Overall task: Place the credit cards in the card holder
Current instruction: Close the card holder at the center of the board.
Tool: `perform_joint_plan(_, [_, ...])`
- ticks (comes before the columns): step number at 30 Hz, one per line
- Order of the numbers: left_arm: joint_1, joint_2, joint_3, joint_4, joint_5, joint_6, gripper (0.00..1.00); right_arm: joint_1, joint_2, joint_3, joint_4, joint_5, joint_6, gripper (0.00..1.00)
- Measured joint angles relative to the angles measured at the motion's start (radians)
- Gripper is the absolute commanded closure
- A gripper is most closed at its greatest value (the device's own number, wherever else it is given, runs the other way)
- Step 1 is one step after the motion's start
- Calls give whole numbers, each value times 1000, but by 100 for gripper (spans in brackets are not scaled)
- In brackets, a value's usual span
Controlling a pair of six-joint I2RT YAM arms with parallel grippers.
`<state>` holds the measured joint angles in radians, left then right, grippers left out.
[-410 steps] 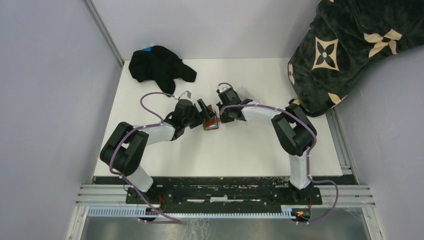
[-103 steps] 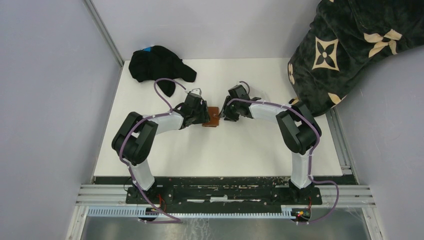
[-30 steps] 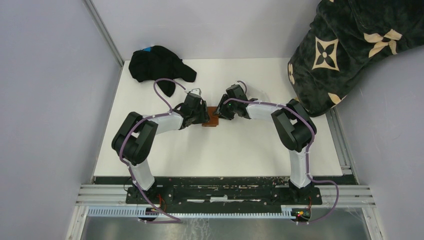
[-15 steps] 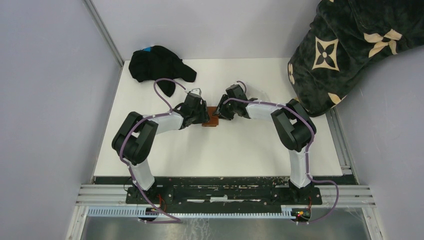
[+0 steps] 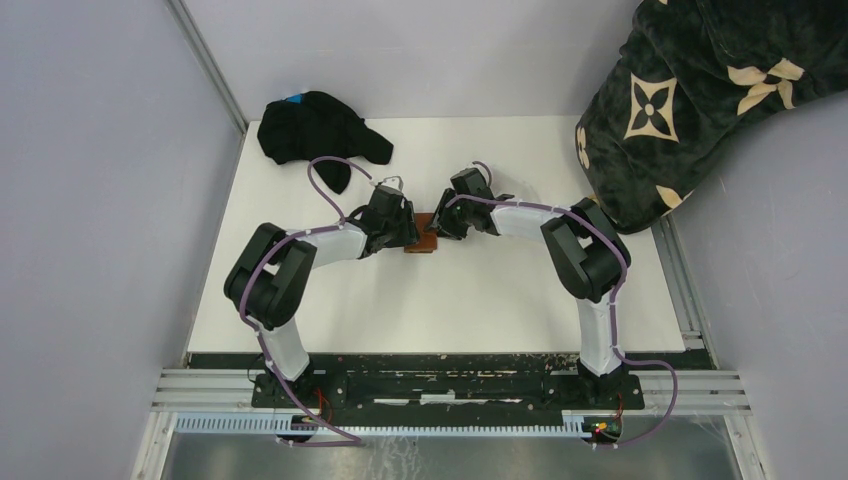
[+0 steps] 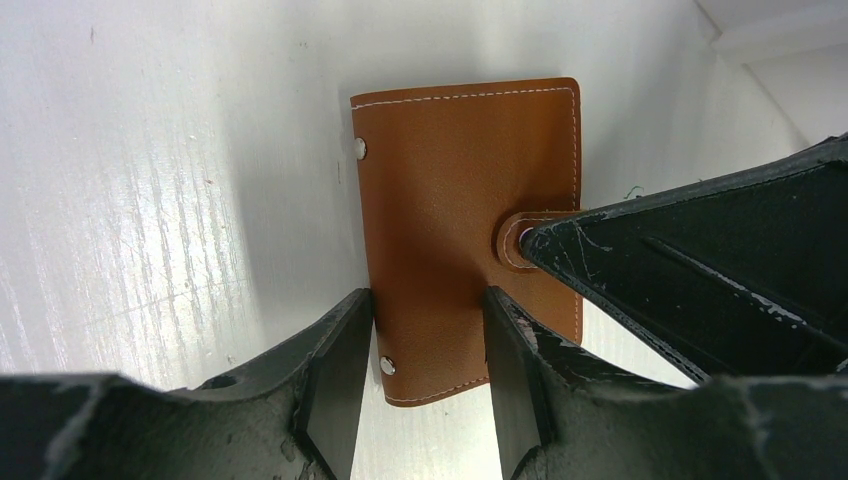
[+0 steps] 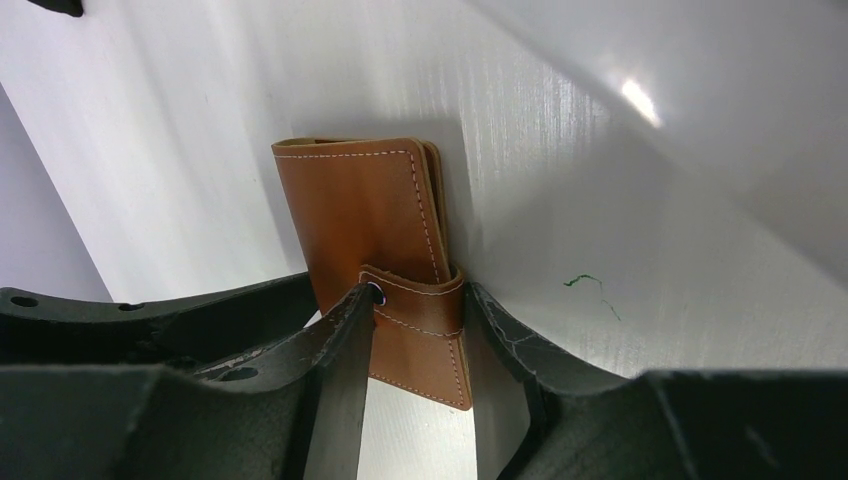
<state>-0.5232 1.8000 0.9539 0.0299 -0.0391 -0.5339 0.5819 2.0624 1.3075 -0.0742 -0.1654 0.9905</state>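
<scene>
We found the holder (image 6: 460, 200) folded shut, flat on the counter (image 6: 150, 150) btwn both arms. L jaws apart, astride its near edge. R jaws apart, astride the snap tab (image 7: 415, 300). No cards in view. We judged loading done, w/ snap closure left.

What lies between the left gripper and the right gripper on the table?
The closed brown card holder lies between the left gripper and the right gripper, as the top external view shows.
</scene>
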Motion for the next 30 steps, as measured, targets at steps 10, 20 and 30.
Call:
perform_joint_plan(10, [0,1,0,1,0,0,47,-2,13,31,-40,0,-9,61])
perform_joint_plan(20, [2,6,1,13,-3,0,48,-2,42,92,-102,0,-33,63])
perform_joint_plan(30, [11,14,1,31,-5,0,50,-2,79,164,-161,1,-63,64])
